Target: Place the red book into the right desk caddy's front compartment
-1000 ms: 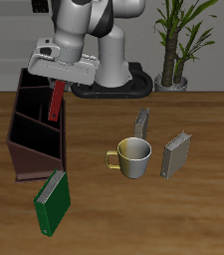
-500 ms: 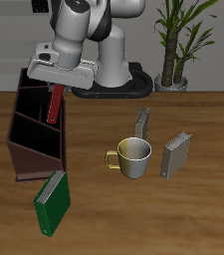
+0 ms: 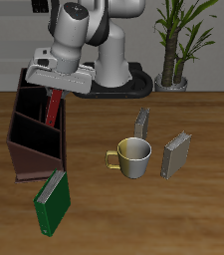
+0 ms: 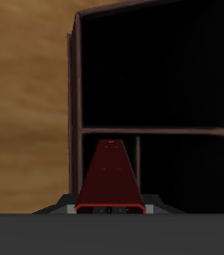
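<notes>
My gripper (image 3: 57, 88) hangs over the back end of the right desk caddy (image 3: 29, 164), a long dark-brown wooden box with thin partitions. It is shut on the top of the red book (image 3: 54, 106), which hangs upright with its lower part inside the caddy's right-hand middle slot. In the wrist view the red book (image 4: 112, 179) points down into a dark slot, just before a thin partition of the caddy (image 4: 153, 129). The slot's floor is hidden in shadow.
A green book (image 3: 52, 202) leans at the caddy's front end. A mug (image 3: 133, 157) stands mid-table, with one grey book (image 3: 140, 124) behind it and another grey book (image 3: 176, 152) beside it. A potted plant (image 3: 178, 45) stands at the back.
My gripper has shifted slightly toward the caddy's outer wall and the red book has sunk a little deeper into the slot. Nothing else has moved.
</notes>
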Tool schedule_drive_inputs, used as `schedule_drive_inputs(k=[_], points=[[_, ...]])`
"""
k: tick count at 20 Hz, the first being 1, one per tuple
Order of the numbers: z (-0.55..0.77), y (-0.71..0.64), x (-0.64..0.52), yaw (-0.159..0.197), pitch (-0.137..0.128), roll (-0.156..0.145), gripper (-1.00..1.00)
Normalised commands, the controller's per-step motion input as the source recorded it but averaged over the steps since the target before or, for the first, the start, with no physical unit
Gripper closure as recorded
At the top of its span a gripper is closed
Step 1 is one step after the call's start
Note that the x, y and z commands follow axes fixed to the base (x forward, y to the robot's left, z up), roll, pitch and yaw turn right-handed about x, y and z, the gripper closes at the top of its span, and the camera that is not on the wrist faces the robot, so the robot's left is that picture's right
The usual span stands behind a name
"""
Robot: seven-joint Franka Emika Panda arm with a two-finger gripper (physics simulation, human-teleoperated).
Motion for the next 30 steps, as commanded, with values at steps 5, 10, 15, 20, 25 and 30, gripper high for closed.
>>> schedule_drive_inputs(k=[5,10,15,20,25,30], points=[[-0.14,-0.02,0.07,-0.003,0.022,0.001,1.00],[-0.19,0.08,0.11,0.000,0.021,0.029,1.00],[-0.27,0.03,0.05,-0.015,0.033,0.013,1.00],[-0.24,-0.13,-0.05,0.001,0.031,-0.027,1.00],[-0.17,-0.08,-0.01,-0.019,0.036,-0.036,-1.00],[0.02,-0.01,0.01,-0.020,0.009,-0.017,-1.00]])
